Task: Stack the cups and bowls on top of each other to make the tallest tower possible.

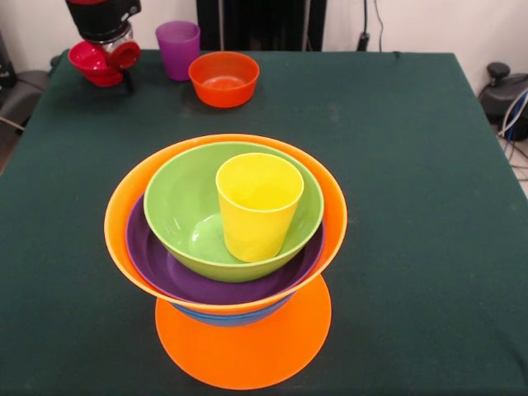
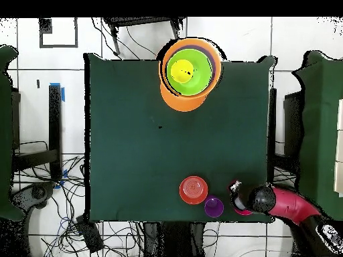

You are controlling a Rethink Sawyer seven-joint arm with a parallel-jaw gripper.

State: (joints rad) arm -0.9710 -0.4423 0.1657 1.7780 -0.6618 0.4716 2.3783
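Observation:
The tower (image 1: 227, 247) stands near the table's front edge: a flat orange plate (image 1: 247, 346) at the bottom, a blue bowl (image 1: 223, 316), a large orange bowl (image 1: 120, 206), the purple bowl (image 1: 165, 268) and the green bowl (image 1: 181, 206). The yellow cup (image 1: 257, 206) stands upright inside the green bowl. In the overhead view the tower (image 2: 187, 73) is at the top edge. My gripper (image 1: 115, 59) is at the far left corner, shut on the pink-red bowl (image 1: 92, 62), which hangs tilted. The purple cup (image 1: 177, 48) and the orange-red bowl (image 1: 223, 78) stand beside it. The teal bowl is hidden.
The dark green table (image 1: 412, 206) has edges close to my gripper at the far left. In the overhead view my arm (image 2: 291, 206) reaches in from the lower right, with the purple cup (image 2: 214, 207) and the orange-red bowl (image 2: 193, 189) to its left. Cables lie on the floor.

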